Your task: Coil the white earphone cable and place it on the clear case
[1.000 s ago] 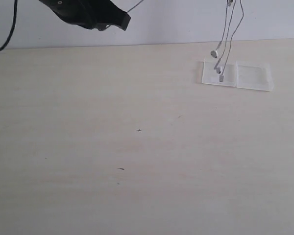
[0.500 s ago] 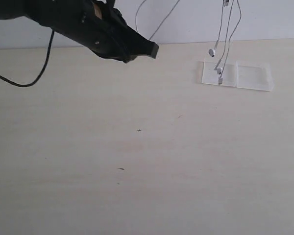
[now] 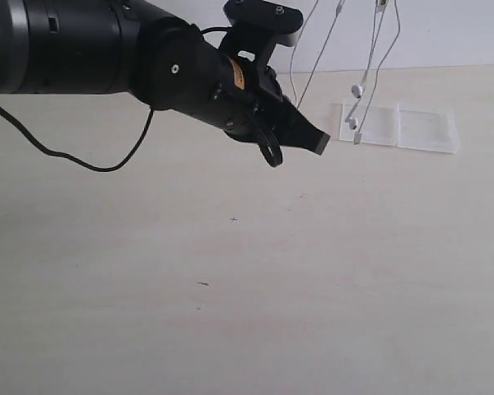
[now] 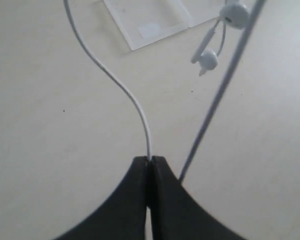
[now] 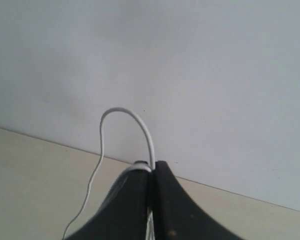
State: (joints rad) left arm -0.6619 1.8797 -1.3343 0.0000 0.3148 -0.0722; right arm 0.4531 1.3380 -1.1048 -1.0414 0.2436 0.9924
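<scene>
The white earphone cable (image 3: pixel 379 49) hangs in several strands from above the exterior view. Its two earbuds (image 3: pixel 358 89) and small plug (image 3: pixel 356 138) dangle just over the left half of the clear case (image 3: pixel 428 129), which lies flat at the back right of the table. My left gripper (image 3: pixel 319 144) hovers just left of the case, shut on one strand. In the left wrist view the left gripper (image 4: pixel 150 160) pinches the cable (image 4: pixel 121 89), with the earbuds (image 4: pixel 208 59) and case (image 4: pixel 145 22) beyond. My right gripper (image 5: pixel 151 164) is shut on a cable loop (image 5: pixel 132 116), out of the exterior view.
The left arm's bulky black body (image 3: pixel 107 58) spans the upper left, trailing a thick black robot cable (image 3: pixel 82 163). A pale wooden table (image 3: pixel 247 288) stretches to the front, with a white wall (image 3: pixel 445 33) behind its back edge.
My left arm has swung down and to the right toward the case, bringing its strand along. The dangling earbuds and plug have drifted slightly left.
</scene>
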